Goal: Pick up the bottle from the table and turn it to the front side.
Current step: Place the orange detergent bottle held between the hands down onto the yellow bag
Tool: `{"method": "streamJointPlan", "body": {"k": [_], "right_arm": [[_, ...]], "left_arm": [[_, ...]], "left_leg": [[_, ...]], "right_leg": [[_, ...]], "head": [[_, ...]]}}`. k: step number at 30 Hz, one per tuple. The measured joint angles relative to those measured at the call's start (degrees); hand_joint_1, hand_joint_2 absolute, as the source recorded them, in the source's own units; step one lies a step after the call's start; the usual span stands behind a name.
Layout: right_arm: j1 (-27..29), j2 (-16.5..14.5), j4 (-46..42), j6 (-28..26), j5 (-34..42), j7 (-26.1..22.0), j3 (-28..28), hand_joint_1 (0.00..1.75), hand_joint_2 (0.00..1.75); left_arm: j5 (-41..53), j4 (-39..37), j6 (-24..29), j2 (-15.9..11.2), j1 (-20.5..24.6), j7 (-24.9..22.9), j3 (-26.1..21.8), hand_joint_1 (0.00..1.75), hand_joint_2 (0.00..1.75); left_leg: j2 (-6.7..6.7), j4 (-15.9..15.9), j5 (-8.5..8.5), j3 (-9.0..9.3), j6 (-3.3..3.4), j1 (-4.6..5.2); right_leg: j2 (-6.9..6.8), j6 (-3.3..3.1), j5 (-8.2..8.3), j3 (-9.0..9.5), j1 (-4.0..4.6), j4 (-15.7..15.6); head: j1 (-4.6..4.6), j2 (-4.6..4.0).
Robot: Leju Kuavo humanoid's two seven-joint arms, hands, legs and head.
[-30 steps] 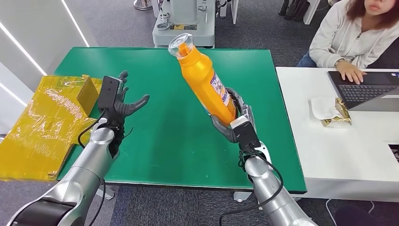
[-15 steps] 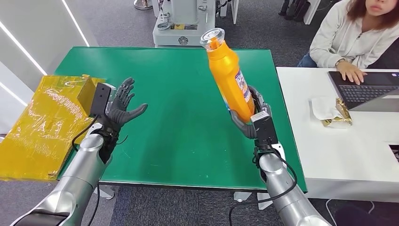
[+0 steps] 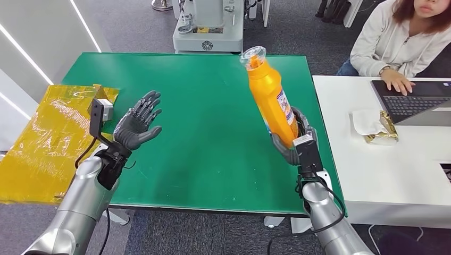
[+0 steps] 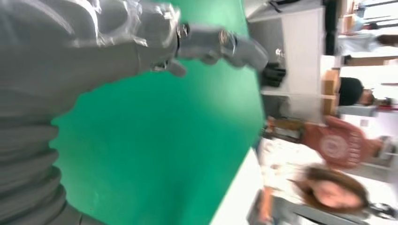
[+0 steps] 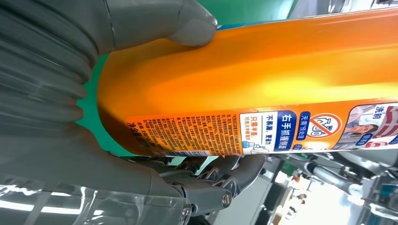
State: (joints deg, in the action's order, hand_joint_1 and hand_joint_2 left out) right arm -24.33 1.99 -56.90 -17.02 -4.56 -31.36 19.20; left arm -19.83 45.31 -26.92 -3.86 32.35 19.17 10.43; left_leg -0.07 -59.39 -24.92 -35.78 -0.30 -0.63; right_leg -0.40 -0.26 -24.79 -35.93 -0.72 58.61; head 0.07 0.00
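Over the right side of the green table point(image 3: 202, 159), the right hand point(image 3: 298, 139) grips the base of a tall orange plastic bottle with a clear cap point(image 3: 271, 98), tilted, well off the surface. Its bottom end is clear of the fingers point(image 5: 220, 176). The left hand point(image 3: 137, 127) hangs spread, holding nothing. Crinkly yellow plastic wrap point(image 3: 48, 138) sits left; a person at a laptop point(image 3: 420, 103) sits right.
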Motion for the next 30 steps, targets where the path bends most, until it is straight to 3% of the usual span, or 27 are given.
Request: {"method": "streamJointPlan", "body": {"k": [5, 16, 23, 30], "right_arm": [[1.32, 0.32, -0.78, -0.12, -0.01, -0.02, -0.27, 1.75, 1.75], [1.45, -1.56, -1.04, -1.14, -1.35, 0.57, -0.05, 1.75, 1.75], [0.59, -2.81, -0.54, -0.63, -2.02, 0.61, -0.02, 1.75, 1.75], [-0.91, -4.24, 0.8, 0.08, -2.39, 0.61, 0.36, 1.75, 1.75]], "left_arm": [[-1.95, 1.71, 0.34, 0.6, 0.68, -0.82, 1.16, 0.0, 1.75], [-6.5, -0.3, -1.08, 6.81, 7.17, -3.21, 4.22, 0.0, 1.75], [-5.66, -1.77, 4.87, 10.15, 9.15, -2.21, 5.93, 0.0, 1.75], [-5.67, -3.5, 5.61, 11.59, 9.64, -1.43, 6.67, 0.0, 1.75]], "left_leg": [[0.02, -0.01, 0.0, 0.0, 0.01, 0.01], [0.06, -0.02, 0.01, -0.01, -0.01, 0.01], [0.06, -0.01, 0.01, -0.03, -0.01, 0.0], [0.04, -0.01, 0.01, -0.03, -0.01, 0.0]], "right_leg": [[0.02, 0.0, 0.01, -0.02, 0.0, -0.02], [0.05, -0.02, 0.07, -0.03, -0.01, 0.0], [0.04, -0.02, 0.07, -0.03, 0.0, 0.01], [0.02, -0.02, 0.07, -0.03, 0.0, 0.01]], "head": [[0.0, 0.0], [-0.01, 0.0], [0.0, 0.0], [-0.01, 0.0]]}}
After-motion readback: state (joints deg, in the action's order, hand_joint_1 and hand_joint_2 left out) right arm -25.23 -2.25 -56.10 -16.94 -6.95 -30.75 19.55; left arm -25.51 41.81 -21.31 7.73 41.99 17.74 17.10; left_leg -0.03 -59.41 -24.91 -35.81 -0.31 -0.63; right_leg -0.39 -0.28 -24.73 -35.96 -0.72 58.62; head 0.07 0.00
